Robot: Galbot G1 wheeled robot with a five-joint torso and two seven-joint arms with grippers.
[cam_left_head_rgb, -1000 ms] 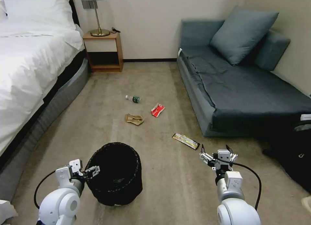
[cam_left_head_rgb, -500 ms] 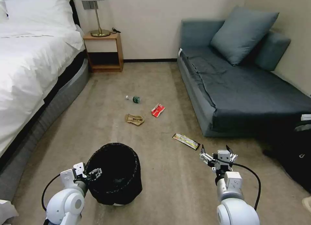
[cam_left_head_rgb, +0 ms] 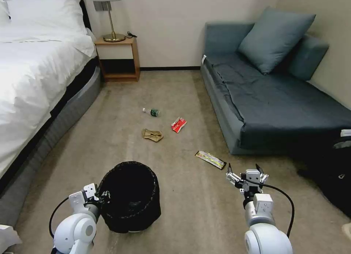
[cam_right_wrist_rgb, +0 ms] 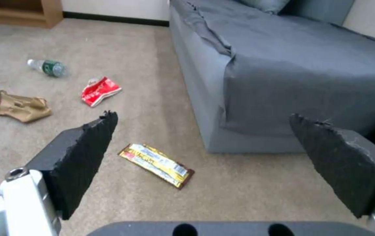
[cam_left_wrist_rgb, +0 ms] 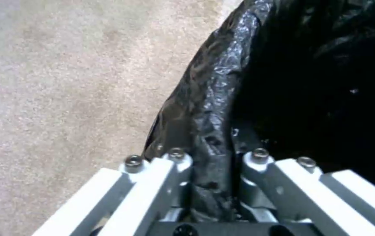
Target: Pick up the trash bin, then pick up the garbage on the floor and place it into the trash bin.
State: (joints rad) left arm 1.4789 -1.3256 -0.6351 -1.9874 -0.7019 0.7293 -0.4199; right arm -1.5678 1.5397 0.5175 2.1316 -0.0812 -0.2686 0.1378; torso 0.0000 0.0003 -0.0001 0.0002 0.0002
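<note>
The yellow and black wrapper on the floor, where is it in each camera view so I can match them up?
Head view: the yellow-black wrapper lies on the carpet off the sofa's near corner.
Left wrist view: not in it.
Right wrist view: the wrapper lies between the right gripper's open fingers.
Shared landmark: the sofa corner.

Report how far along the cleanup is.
Done: nothing binned yet. In hand: the left gripper is closed on the bin rim, bin on the carpet. Left: bottle, red packet, paper bag and yellow wrapper all lie on the floor; the right gripper hangs open above the carpet near the wrapper.
</note>
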